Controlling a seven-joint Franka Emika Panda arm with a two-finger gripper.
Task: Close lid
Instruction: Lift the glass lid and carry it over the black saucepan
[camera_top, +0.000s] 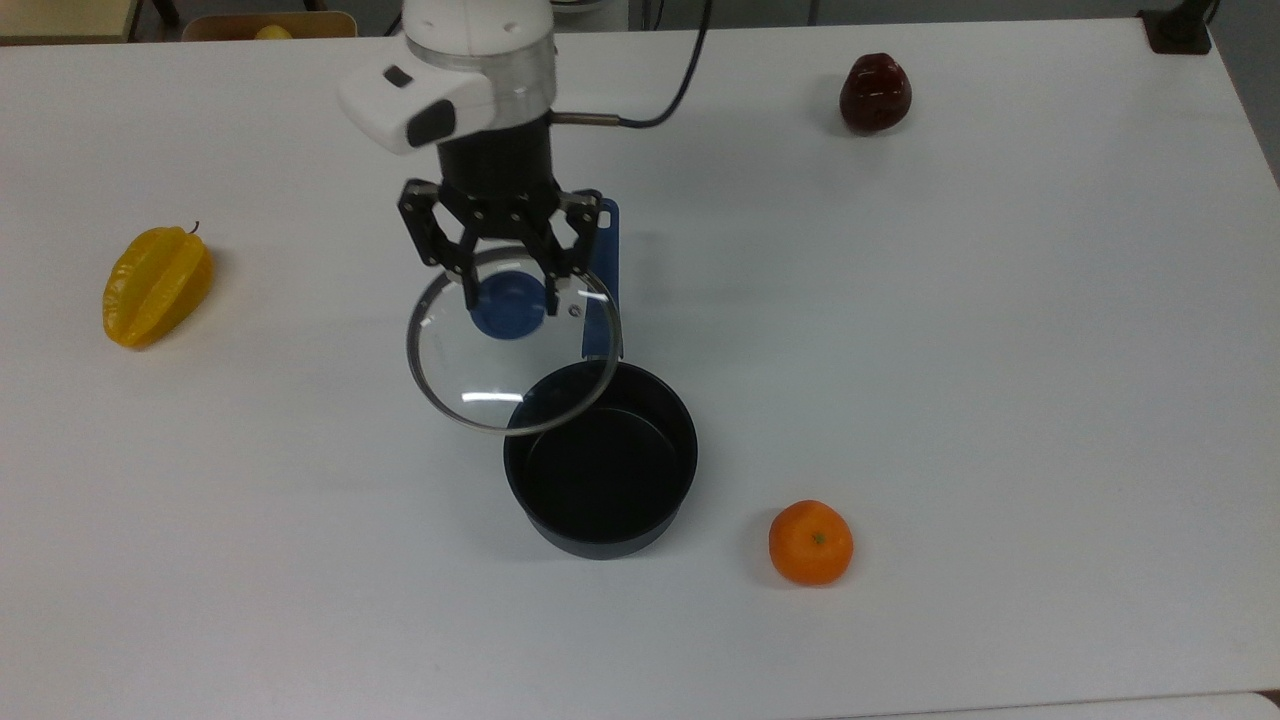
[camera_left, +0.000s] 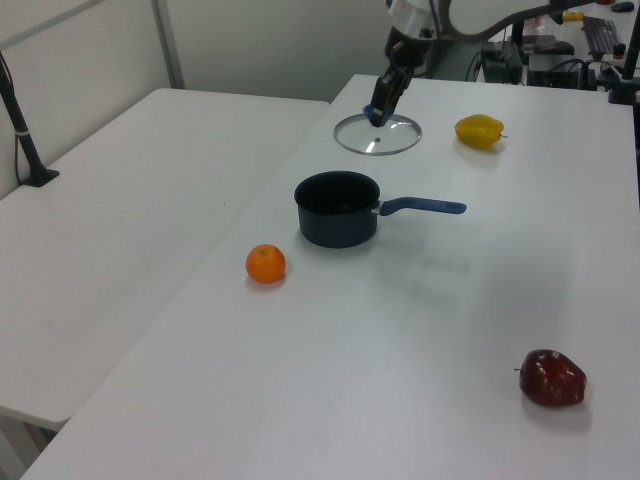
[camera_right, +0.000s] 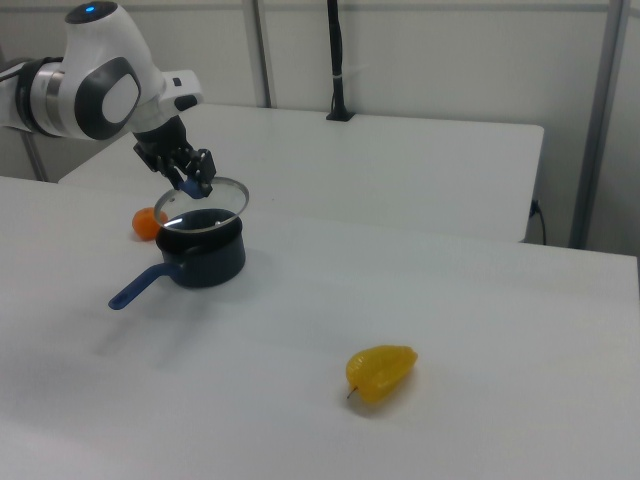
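Gripper (camera_top: 508, 290) clamped on blue knob (camera_top: 507, 305) of lid (camera_top: 512, 345), fingers pinching knob from both sides in top view; same grip seen in left view (camera_left: 377, 112) and right view (camera_right: 194, 184). Lid (camera_left: 378, 134) lifted clear of worktop (camera_top: 1000, 400), held in air, roughly level, slightly tipped in right view (camera_right: 203, 203). In top view, lid overlapping upper-left part of saucepan (camera_top: 601, 458) rim and lower part of blue handle (camera_top: 604, 290); not seated on pan. Steam vent (camera_top: 575, 310) visible near knob, toward top view's right. Saucepan (camera_left: 338, 208) open, dark and empty inside, standing near worktop centre, handle (camera_left: 423, 207) pointing toward far edge in top view. In right view, lid hovering just above pan (camera_right: 204, 255), handle (camera_right: 138, 287) sticking out toward right view's lower left. Orange (camera_top: 811, 542) near pan, toward near edge in top view, apart from it; also in left view (camera_left: 265, 263) and partly hidden behind pan in right view (camera_right: 146, 223). Yellow starfruit (camera_top: 156, 284) near worktop's left edge in top view, well apart from pan; seen too in left view (camera_left: 479, 131) and right view (camera_right: 381, 372). Dark red fruit (camera_top: 875, 93) toward far right corner in top view, near front in left view (camera_left: 552, 378).
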